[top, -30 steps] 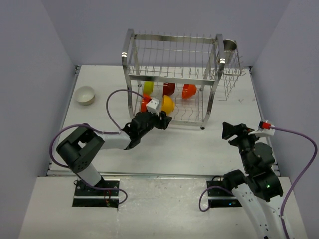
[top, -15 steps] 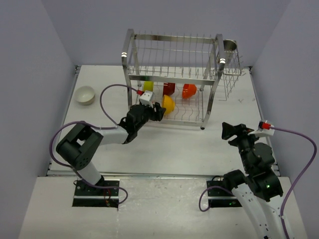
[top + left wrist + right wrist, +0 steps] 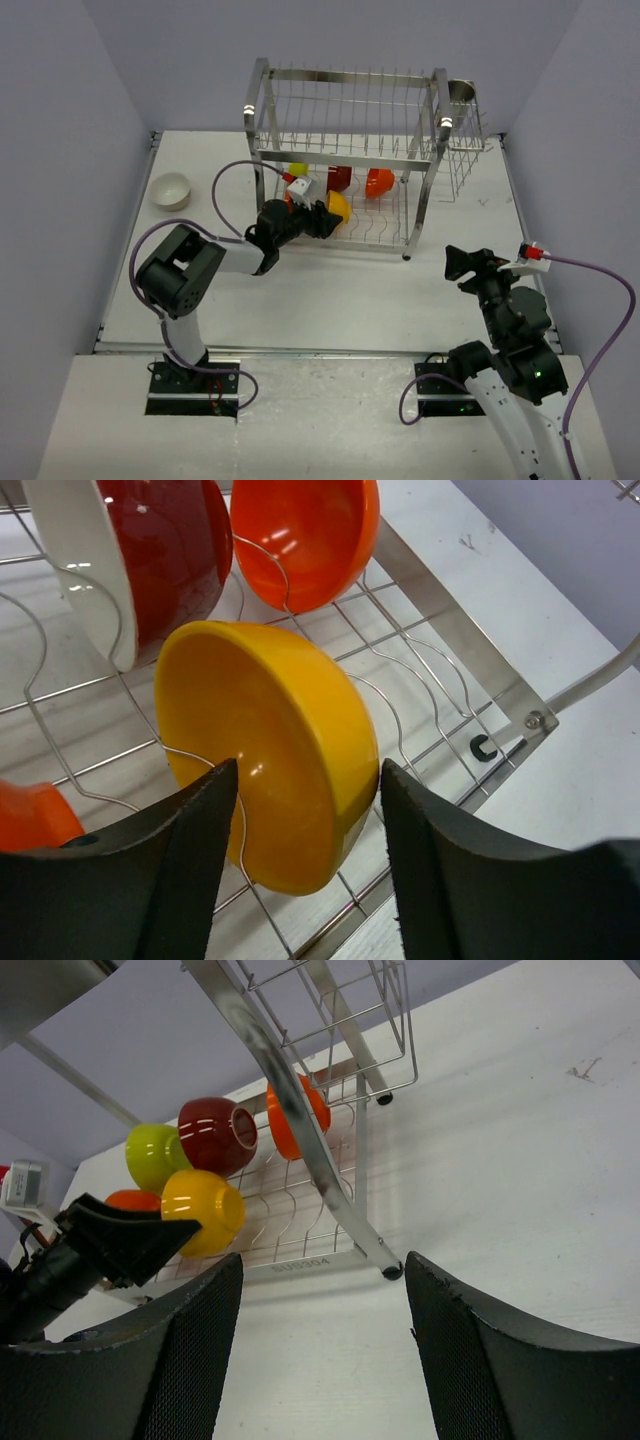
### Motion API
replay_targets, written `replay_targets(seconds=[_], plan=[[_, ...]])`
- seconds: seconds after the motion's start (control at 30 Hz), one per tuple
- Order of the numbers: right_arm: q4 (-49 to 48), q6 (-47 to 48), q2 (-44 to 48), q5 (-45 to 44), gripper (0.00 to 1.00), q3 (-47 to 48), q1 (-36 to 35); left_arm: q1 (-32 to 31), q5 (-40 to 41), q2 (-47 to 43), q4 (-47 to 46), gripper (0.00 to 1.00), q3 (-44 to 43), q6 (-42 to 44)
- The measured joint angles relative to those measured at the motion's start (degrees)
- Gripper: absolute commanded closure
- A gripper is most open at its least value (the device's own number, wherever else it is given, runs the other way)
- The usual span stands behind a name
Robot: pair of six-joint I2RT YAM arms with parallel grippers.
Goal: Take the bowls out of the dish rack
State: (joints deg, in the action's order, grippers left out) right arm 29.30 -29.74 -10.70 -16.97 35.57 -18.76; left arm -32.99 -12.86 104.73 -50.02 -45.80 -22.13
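The steel dish rack (image 3: pixel 350 150) stands at the back of the table. On its lower tier I see a yellow bowl (image 3: pixel 270 745), a dark red bowl (image 3: pixel 150 555), an orange-red bowl (image 3: pixel 305 535), an orange bowl (image 3: pixel 30 815) and a lime-green bowl (image 3: pixel 155 1152). My left gripper (image 3: pixel 305 810) is open, its fingers either side of the yellow bowl's lower rim, not clamping it. It also shows in the top view (image 3: pixel 325 218). My right gripper (image 3: pixel 322 1350) is open and empty over bare table, right of the rack (image 3: pixel 300 1110).
A whitish bowl (image 3: pixel 171 190) sits on the table at the far left. A small metal cup (image 3: pixel 461 91) sits in the rack's wire side basket (image 3: pixel 462 150). The rack's front foot (image 3: pixel 392 1272) rests near my right gripper.
My left gripper has moved a little farther back at the rack's lower tier, and now straddles the yellow bowl. The right arm has not moved.
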Motion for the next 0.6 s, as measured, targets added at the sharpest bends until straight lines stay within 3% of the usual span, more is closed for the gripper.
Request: replay_targets(seconds=[0.23, 0.43, 0.6], plan=[[-0.2, 0.0, 0.0, 0.0, 0.33, 0.0, 0.0, 0.3, -4.8, 3.6, -2.1, 0.64, -4.1, -1.7], [-0.2, 0.0, 0.0, 0.0, 0.32, 0.0, 0.0, 0.8, -8.4, 5.5, -4.2, 1.00, -5.4, -4.7], [-0.2, 0.1, 0.0, 0.0, 0.32, 0.0, 0.0, 1.5, -11.0, 7.2, -6.6, 1.00, -6.1, -6.3]])
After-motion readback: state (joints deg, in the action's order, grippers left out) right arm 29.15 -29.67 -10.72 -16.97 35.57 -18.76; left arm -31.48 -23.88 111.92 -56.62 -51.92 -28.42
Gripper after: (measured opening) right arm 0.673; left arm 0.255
